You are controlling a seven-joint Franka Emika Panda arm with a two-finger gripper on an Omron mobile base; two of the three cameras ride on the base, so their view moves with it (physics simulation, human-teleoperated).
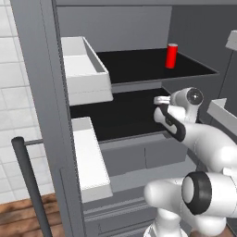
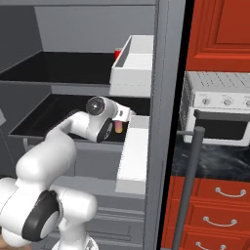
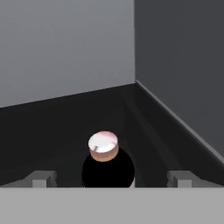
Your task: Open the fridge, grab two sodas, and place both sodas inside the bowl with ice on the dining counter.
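White door bin (image 2: 133, 66) hides most of a red soda (image 2: 118, 52).

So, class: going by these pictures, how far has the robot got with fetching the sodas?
Done: the fridge stands open. In hand: the open gripper reaches along the lower shelf toward a small pale-topped thing, not yet gripped. Left: grasp both sodas, one red can untouched on the upper shelf, then carry them to the bowl.

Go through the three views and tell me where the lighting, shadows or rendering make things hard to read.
Left base view: flat even light, the red can crisp on the black upper shelf. Right base view: a white door bin covers all but a red sliver of that can. Hand view: an object between the open gripper fingertips shows a pale glossy top and a body lost in black shadow; walls plain grey.
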